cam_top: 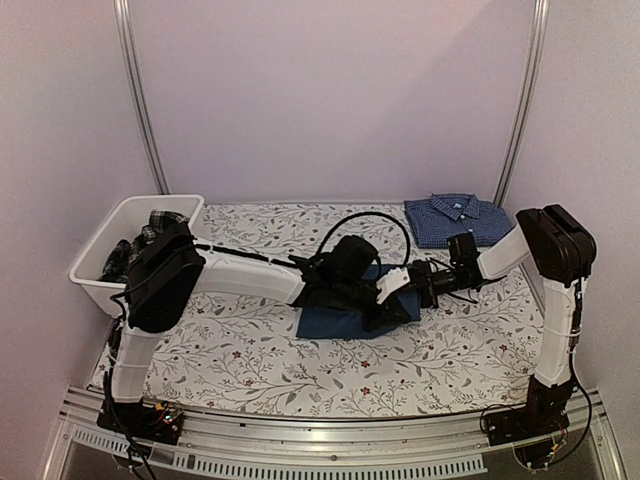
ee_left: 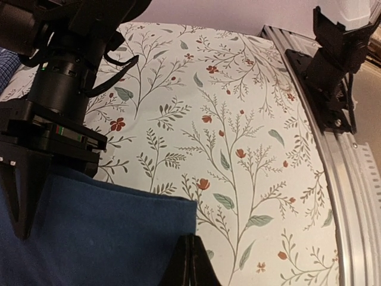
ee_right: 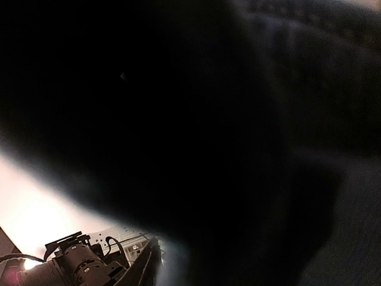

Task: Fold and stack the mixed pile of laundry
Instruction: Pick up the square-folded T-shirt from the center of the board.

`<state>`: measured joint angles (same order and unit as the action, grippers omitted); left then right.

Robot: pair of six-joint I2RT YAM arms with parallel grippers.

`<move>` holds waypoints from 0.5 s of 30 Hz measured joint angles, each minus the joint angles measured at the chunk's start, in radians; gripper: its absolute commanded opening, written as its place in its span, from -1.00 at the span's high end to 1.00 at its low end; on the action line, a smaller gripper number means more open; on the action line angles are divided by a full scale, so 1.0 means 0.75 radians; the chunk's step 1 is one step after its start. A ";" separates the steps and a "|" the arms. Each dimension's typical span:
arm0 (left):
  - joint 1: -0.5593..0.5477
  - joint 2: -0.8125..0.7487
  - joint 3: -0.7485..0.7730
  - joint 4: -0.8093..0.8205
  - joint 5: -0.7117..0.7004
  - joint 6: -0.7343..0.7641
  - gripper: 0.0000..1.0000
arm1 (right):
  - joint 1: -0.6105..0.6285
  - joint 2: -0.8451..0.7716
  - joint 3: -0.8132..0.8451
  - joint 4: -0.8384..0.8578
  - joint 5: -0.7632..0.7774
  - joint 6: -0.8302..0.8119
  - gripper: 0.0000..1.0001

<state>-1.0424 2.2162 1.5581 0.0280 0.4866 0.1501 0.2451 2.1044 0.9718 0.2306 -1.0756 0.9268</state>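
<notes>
The plain dark blue T-shirt [cam_top: 340, 322] lies folded mid-worktop on the floral-print tablecloth [cam_top: 250, 360], with both arms bent over it. The left claw [ee_left: 190, 262] is pressed together at the shirt's edge. The right claw [ee_left: 24, 208] reaches in nearly level over the blue fabric; spread or pinching, I cannot tell. A folded blue-and-white checked shirt [cam_top: 457, 218] sits back right.

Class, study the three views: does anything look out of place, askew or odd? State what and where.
Nothing spilled or damaged. The right wrist view is almost wholly blocked by something dark and blurred, too close to identify. The black-and-white plaid piece lies crumpled in the white tub, unlike the neatly folded checked shirt.
</notes>
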 measured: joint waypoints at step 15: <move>0.003 -0.125 -0.140 0.011 -0.058 -0.059 -0.33 | 0.040 0.003 0.152 -0.303 0.184 -0.197 1.00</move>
<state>-1.0401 2.1227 1.4532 0.0364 0.4431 0.1059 0.2752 2.1063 1.0859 0.0032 -0.9375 0.7792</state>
